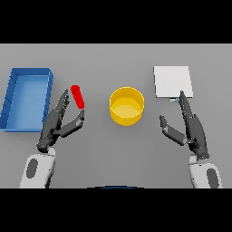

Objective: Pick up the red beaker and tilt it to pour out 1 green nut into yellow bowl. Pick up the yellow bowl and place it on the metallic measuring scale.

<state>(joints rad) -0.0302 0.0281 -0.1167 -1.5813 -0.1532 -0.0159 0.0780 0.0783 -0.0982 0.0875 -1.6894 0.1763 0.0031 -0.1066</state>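
Grey table [99, 59] fills the view, and the yellow bowl [127, 105] sits at its middle, so take everything from there. Far to the bowl's left lies a blue tray [10, 100], the biggest item here, a shallow rectangular bin. Up and to the bowl's right rests the metallic measuring scale [172, 81], a pale square plate, well apart from the bowl. Left of the bowl, the left hand [55, 124] is released, fingers straight, thumb spread, gripping nothing. Right of the bowl, the right hand [190, 124] is likewise relaxed and holds nothing, fingertips near the scale's lower edge. Smallest: the red beaker [78, 96], tilted, just left of the bowl, beside the left fingertips. No readable writing anywhere.
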